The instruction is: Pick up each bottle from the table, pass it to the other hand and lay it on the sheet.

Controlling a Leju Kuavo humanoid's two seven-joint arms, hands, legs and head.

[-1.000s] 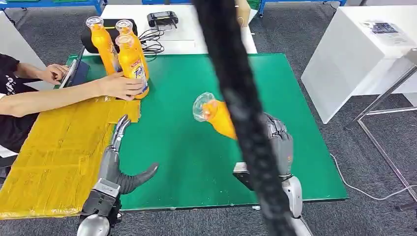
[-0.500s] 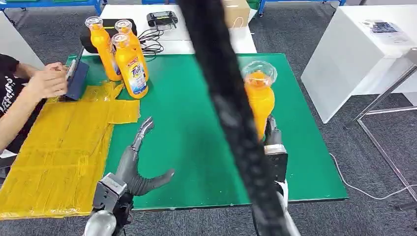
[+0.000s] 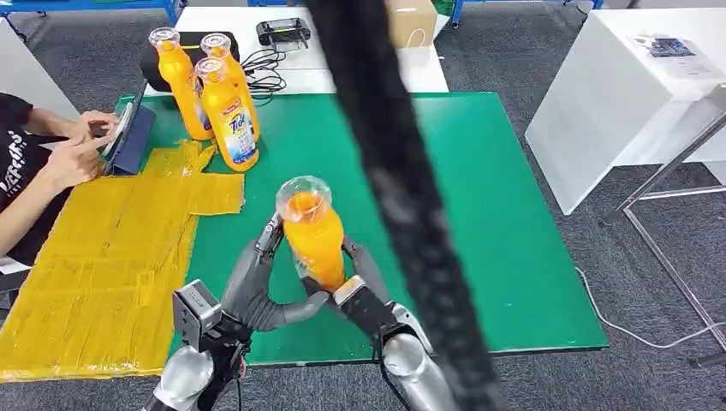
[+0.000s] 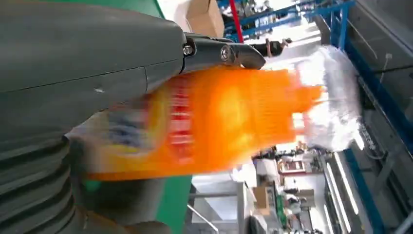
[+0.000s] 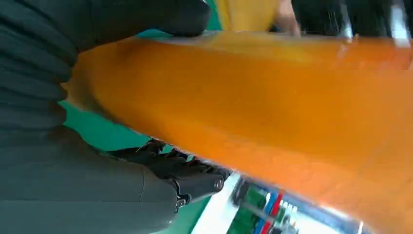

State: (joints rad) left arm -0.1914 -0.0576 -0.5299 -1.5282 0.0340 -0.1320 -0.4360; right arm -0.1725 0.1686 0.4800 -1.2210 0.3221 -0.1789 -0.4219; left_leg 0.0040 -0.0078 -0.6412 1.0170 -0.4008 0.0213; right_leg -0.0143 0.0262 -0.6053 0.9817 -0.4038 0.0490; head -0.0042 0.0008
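Observation:
An orange bottle [image 3: 313, 240] with a clear cap stands upright in the air over the near part of the green mat [image 3: 505, 171]. My right hand [image 3: 364, 295] grips its lower body from the right. My left hand [image 3: 252, 287] lies against its other side, fingers [image 3: 267, 244] straight up along it and thumb under its base. Both wrist views show the bottle [image 4: 229, 117] [image 5: 272, 107] close up and blurred against the hands. The yellow sheet [image 3: 103, 257] covers the table's left side. Three more orange bottles [image 3: 227, 116] stand at the mat's far left corner.
A person [image 3: 34, 171] sits at the left with both hands on a dark tablet [image 3: 128, 137] beside the sheet. A thick black cable [image 3: 402, 188] hangs across the head view. A white table [image 3: 616, 94] stands to the right; a white desk with devices lies behind the mat.
My right hand has carried the bottle left and nearer, from the mat's right side to its middle. My left hand has come right to meet it. One of the person's hands has moved from the far bottles to the tablet.

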